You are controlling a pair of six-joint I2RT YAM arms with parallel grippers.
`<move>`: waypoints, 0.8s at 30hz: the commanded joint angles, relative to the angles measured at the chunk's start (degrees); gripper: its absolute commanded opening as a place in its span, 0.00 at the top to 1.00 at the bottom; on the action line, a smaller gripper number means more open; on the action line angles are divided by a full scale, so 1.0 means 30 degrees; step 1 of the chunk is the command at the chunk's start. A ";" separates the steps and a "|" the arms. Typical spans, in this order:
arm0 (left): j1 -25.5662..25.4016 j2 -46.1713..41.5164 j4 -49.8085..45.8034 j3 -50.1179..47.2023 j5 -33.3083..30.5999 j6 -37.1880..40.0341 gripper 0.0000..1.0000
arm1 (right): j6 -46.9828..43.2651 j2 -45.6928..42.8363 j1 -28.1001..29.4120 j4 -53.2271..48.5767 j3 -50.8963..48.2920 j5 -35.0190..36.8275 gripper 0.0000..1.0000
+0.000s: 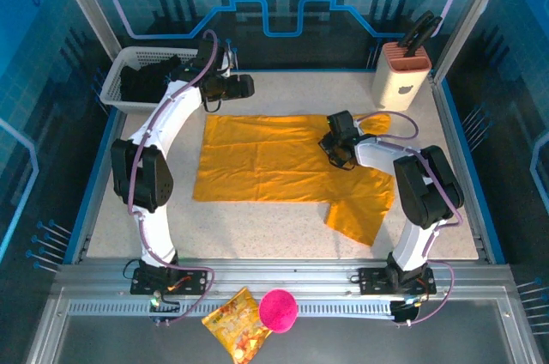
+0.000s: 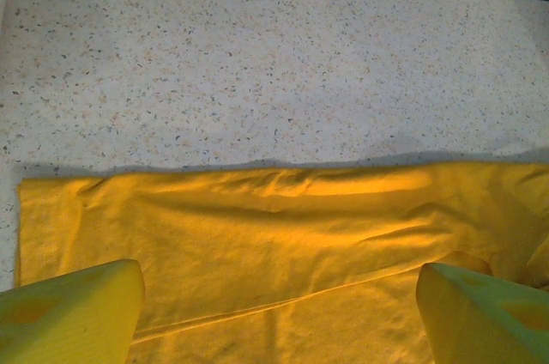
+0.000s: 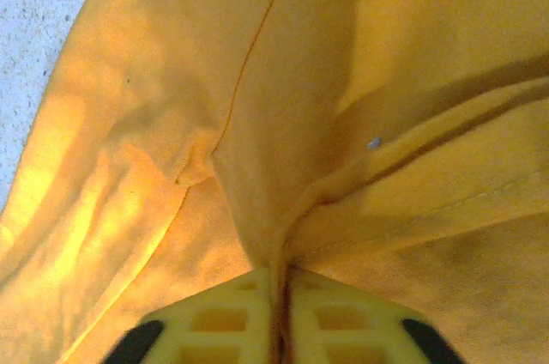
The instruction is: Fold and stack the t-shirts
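Observation:
The mustard-orange t-shirt (image 1: 266, 162) lies spread across the table, one sleeve (image 1: 360, 209) trailing toward the front right. My right gripper (image 1: 336, 148) sits low on the shirt's right part, shut on a pinched ridge of the orange cloth (image 3: 283, 209), which runs up between its fingers (image 3: 223, 321). Over the shirt's far left edge hangs my left gripper (image 1: 240, 87), open wide, with its fingers (image 2: 73, 312) apart above flat cloth (image 2: 274, 244) and nothing between them. A black t-shirt (image 1: 147, 81) lies bunched in the white basket.
The white basket (image 1: 116, 89) stands at the far left corner. A knife block (image 1: 401, 72) stands at the far right. A snack bag (image 1: 236, 325) and a pink ball (image 1: 278, 310) lie on the near rail. Bare speckled table (image 2: 257, 55) lies beyond the shirt's far edge.

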 commanded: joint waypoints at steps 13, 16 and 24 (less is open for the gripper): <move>-0.0099 -0.6359 -0.2267 -0.6209 0.0106 -0.2659 0.17 | -0.2313 -0.3955 -0.0022 -0.1128 -0.0399 -0.1748 0.59; -0.0026 -0.7740 -0.4026 -0.9120 -0.0313 -0.4167 0.21 | -0.4271 -0.5352 -0.0572 -0.1979 -0.0174 -0.2777 0.58; 0.0721 -1.2031 -0.5153 -1.6329 0.1483 -0.8276 0.42 | -1.2468 -0.9952 -0.2892 -0.6947 0.1070 -0.3174 0.52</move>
